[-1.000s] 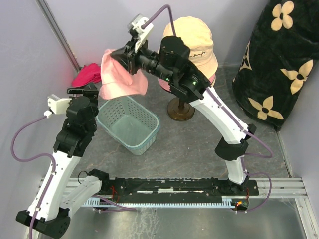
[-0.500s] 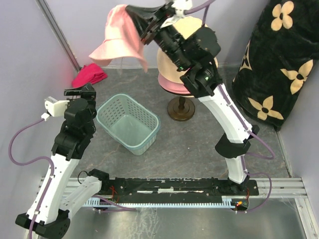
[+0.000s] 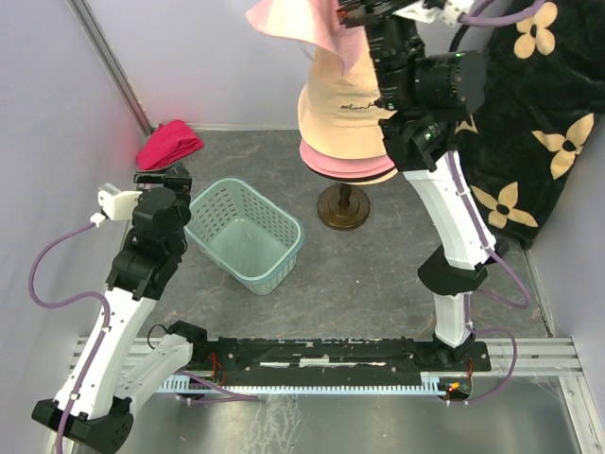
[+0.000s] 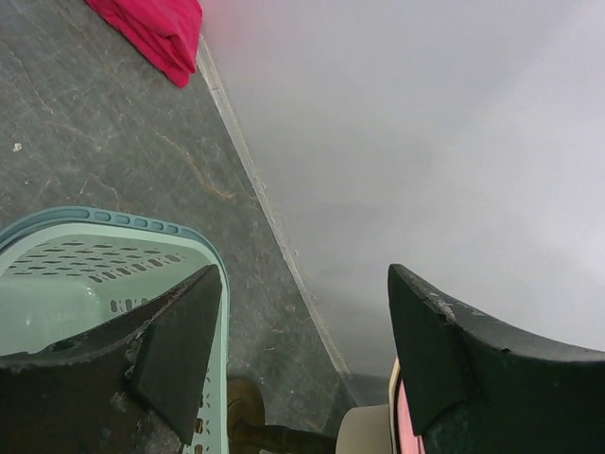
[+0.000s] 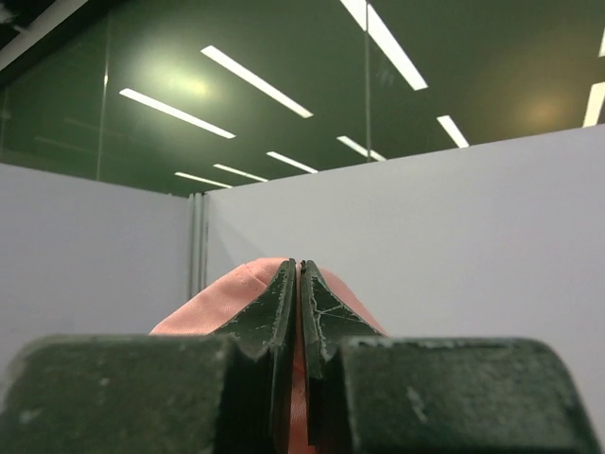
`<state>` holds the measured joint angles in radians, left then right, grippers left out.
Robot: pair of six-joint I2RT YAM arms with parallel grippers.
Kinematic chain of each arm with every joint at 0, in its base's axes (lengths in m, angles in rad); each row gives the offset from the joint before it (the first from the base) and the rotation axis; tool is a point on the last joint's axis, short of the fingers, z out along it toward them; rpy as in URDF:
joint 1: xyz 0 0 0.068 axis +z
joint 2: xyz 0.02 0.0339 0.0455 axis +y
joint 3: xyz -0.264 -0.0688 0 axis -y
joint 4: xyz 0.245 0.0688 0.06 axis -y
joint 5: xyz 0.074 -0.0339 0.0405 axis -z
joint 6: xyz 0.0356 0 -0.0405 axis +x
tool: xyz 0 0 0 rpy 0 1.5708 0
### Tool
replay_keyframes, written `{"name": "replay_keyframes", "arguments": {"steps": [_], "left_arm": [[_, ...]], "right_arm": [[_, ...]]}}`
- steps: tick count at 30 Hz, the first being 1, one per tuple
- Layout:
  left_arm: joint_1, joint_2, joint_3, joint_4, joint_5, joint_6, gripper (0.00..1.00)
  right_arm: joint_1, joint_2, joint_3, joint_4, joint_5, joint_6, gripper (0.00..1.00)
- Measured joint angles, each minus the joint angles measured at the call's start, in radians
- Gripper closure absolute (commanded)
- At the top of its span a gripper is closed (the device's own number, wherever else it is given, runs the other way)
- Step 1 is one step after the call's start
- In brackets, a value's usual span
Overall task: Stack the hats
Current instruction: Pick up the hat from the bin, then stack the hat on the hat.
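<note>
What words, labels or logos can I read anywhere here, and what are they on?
Beige hat: one short line of dark script on its side, too small to read.
Black cloth: large beige flower shapes only, no letters.
Raised pink hat: no writing visible.
Nothing else in any view shows readable text.

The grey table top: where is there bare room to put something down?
The widest bare patch of the table lies between the basket, the stand and the right arm. A smaller one lies at the back, between the red cloth and the stand. It is crowded on the left, where the left arm stands close beside the basket.
</note>
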<state>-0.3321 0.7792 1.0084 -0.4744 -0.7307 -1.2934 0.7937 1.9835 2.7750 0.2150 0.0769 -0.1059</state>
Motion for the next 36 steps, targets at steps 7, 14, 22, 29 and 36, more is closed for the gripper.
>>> {"name": "replay_keyframes", "arguments": {"steps": [7, 14, 22, 29, 36], "left_arm": [[0.001, 0.0, -0.005, 0.032, 0.012, 0.001, 0.24], [0.001, 0.045, -0.039, 0.233, 0.129, 0.104, 0.23], [0.002, 0.228, 0.004, 0.531, 0.457, 0.337, 0.22], [0.002, 0.389, 0.162, 0.722, 0.757, 0.451, 0.18], [0.002, 0.511, 0.338, 0.848, 0.926, 0.484, 0.14]], "right_arm": [[-0.059, -0.061, -0.005, 0.06, 0.002, -0.049, 0.9], [-0.188, -0.103, -0.057, 0.092, 0.008, -0.003, 0.9], [-0.248, -0.04, -0.06, 0.092, 0.015, 0.076, 0.9], [-0.278, 0.033, -0.037, 0.091, 0.03, 0.136, 0.91], [-0.282, 0.055, -0.039, 0.082, 0.026, 0.2, 0.91]]}}
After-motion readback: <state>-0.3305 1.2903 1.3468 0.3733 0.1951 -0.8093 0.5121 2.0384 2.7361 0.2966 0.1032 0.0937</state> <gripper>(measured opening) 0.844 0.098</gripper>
